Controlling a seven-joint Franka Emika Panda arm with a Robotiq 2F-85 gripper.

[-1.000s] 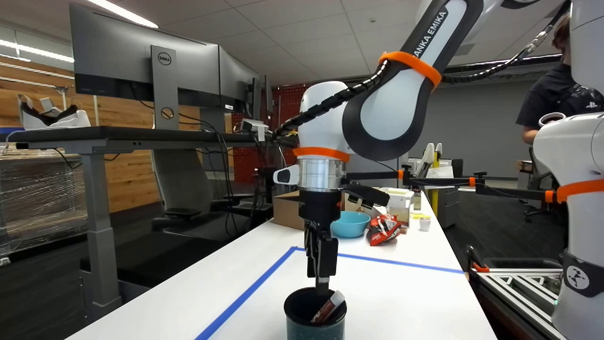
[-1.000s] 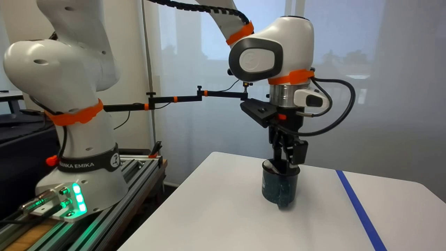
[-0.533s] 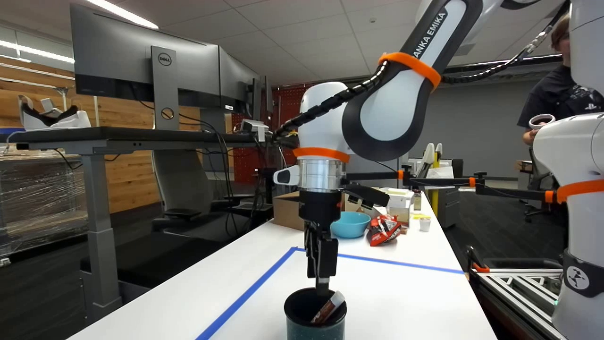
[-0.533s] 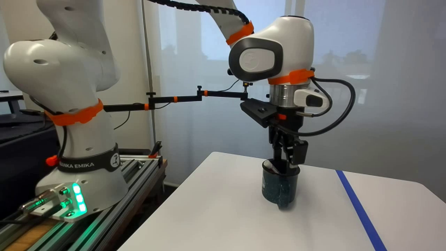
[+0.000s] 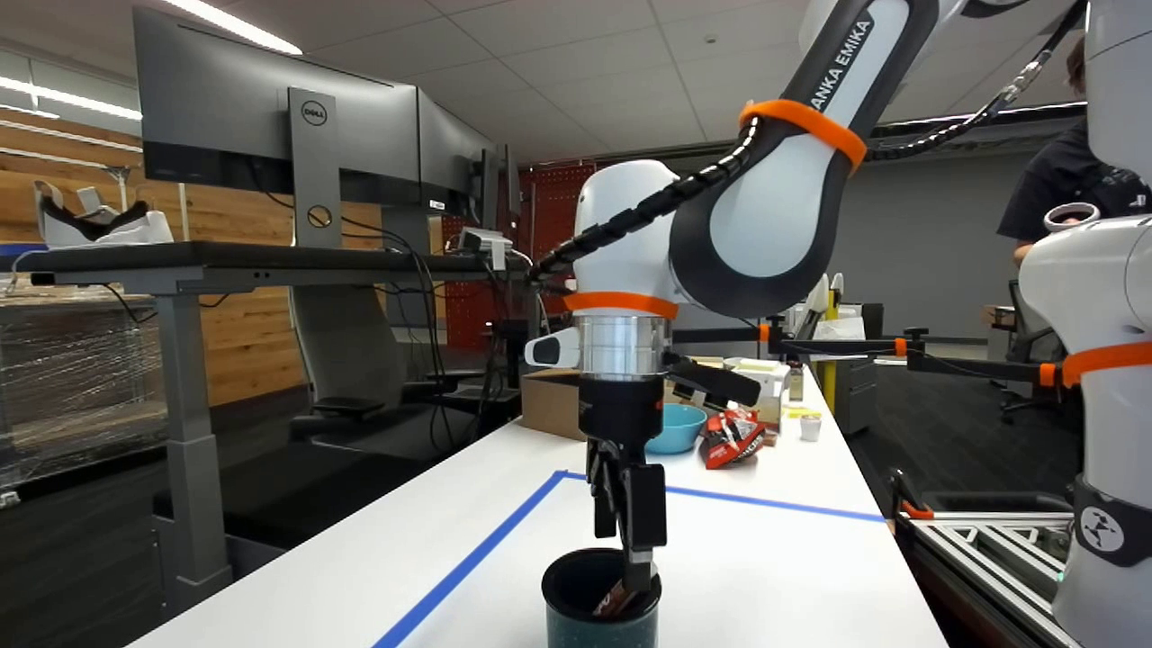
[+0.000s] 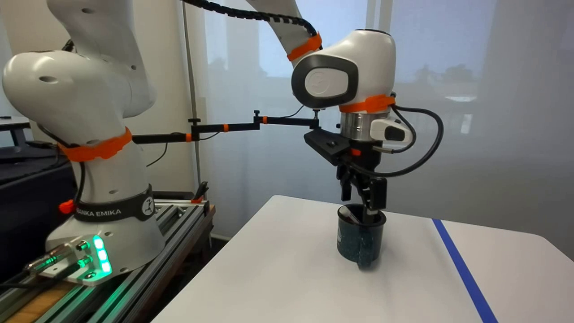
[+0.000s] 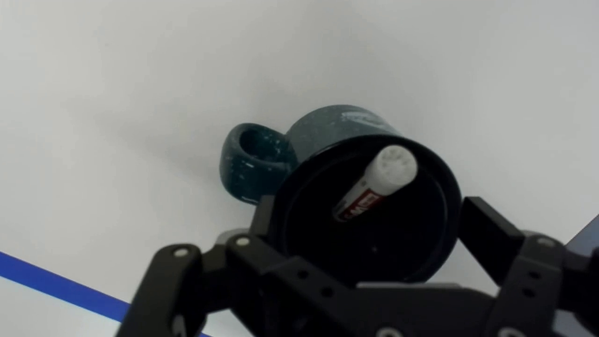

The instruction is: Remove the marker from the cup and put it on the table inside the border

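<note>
The dark teal speckled cup (image 5: 601, 630) stands upright on the white table, inside the blue tape border (image 5: 504, 531). It also shows in an exterior view (image 6: 350, 242) and in the wrist view (image 7: 334, 126). The white marker with a red label (image 7: 386, 175) leans inside the cup, its white end near the rim; it also shows in both exterior views (image 5: 617, 598) (image 6: 349, 214). Its lower part is hidden. My gripper (image 7: 367, 217) is open over the cup, fingers apart and nothing between them held. In both exterior views (image 5: 621, 553) (image 6: 358, 207) it points down at the cup mouth.
Beyond the far tape line are a blue bowl (image 5: 677, 430), a red bag (image 5: 731, 439), a cardboard box (image 5: 551, 405) and a small white cup (image 5: 810, 427). A desk with monitors (image 5: 279, 117) stands beside the table. The cup's handle (image 7: 255, 164) sticks out sideways.
My gripper has shifted and tilted slightly above the cup. One fingertip now covers the marker's end in an exterior view. The cup and marker have not moved.
</note>
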